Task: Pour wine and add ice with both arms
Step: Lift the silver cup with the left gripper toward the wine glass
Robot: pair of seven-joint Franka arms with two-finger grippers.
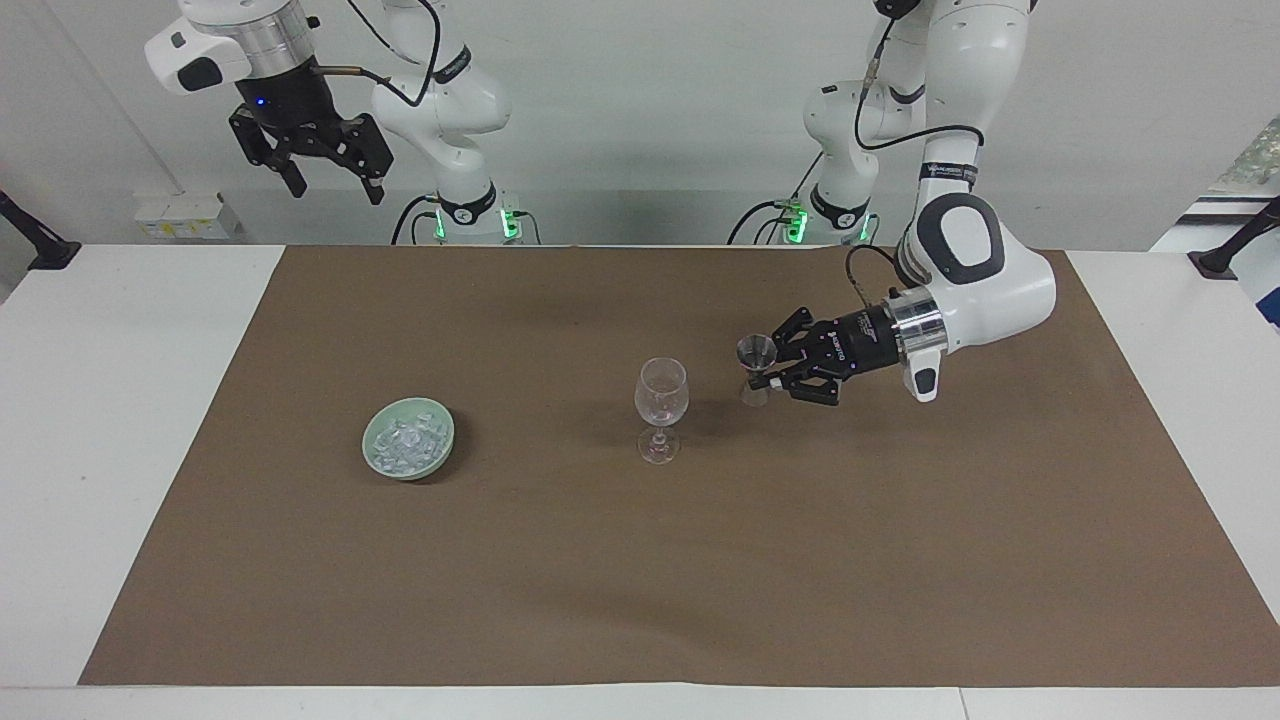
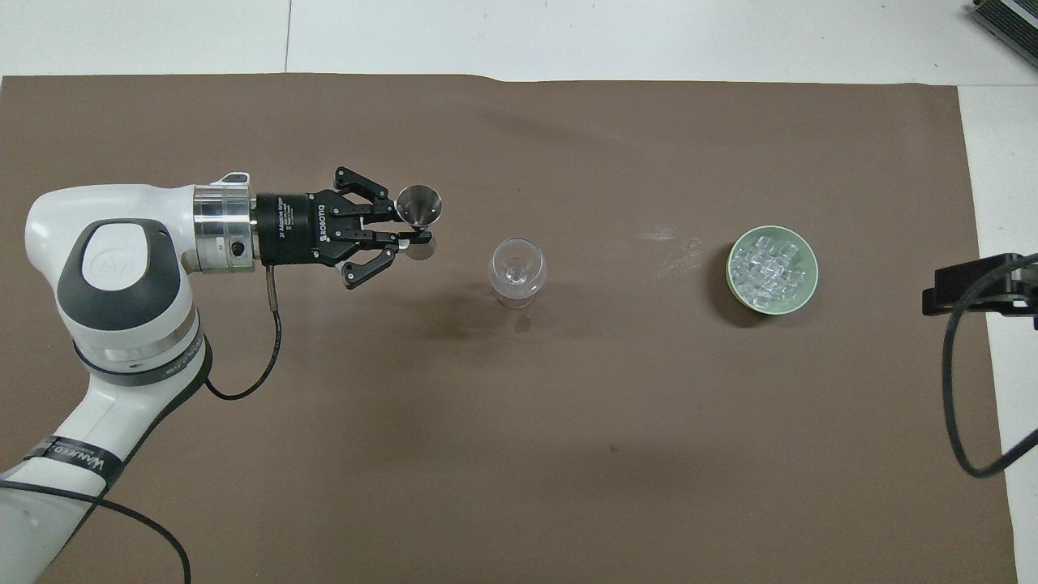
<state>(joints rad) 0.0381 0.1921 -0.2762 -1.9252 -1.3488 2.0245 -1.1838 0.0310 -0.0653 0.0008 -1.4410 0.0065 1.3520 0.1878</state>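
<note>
A clear wine glass (image 1: 661, 405) (image 2: 517, 271) stands upright in the middle of the brown mat. My left gripper (image 1: 762, 373) (image 2: 418, 237) is shut on the waist of a small metal jigger (image 1: 755, 353) (image 2: 418, 208), held upright above the mat beside the glass, toward the left arm's end. The ice (image 1: 405, 443) (image 2: 769, 268) lies as several clear chunks in a pale green bowl (image 1: 441, 446) (image 2: 808, 285) toward the right arm's end. My right gripper (image 1: 325, 160) hangs open, high above the table edge near its base, with nothing in it.
The brown mat (image 1: 640, 560) (image 2: 519, 454) covers most of the white table. A faint wet smear (image 2: 673, 247) marks the mat between glass and bowl. The black shape with a cable (image 2: 973, 292) at the table's edge by the bowl, seen from above, is my right gripper.
</note>
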